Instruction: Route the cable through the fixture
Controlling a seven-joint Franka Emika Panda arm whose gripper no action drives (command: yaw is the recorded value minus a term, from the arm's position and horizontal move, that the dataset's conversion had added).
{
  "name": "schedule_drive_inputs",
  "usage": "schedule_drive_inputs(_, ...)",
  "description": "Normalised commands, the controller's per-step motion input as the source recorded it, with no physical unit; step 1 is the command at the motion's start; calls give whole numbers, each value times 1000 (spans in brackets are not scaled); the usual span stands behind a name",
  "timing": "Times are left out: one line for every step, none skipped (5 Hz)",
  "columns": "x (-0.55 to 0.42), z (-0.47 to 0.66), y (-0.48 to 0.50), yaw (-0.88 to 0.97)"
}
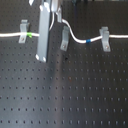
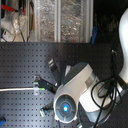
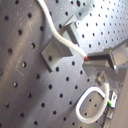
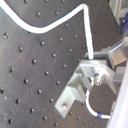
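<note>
Tool (image 1: 42, 59) down close over black perforated table (image 1: 70, 95), beside middle clip (image 1: 65, 39); finger spread not readable, grip state cannot tell. Cable (image 1: 75, 36): thin white cord, green band (image 1: 31, 35) to tool's first exterior view's left, blue band (image 1: 88, 40) on far side. Long axis runs side to side behind tool, through clips, arching up by tool body. Wrist views: cord crosses clip (image 3: 56, 50), close to tool.
</note>
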Motion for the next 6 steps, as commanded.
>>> schedule_drive_inputs(0, 0, 0, 77)
schedule_drive_inputs(-1, 105, 0, 0)
schedule_drive_inputs(-210, 214, 227, 349)
schedule_drive_inputs(-43, 6, 112, 814)
schedule_drive_inputs(-102, 71, 169, 694)
schedule_drive_inputs(85, 128, 142, 274)
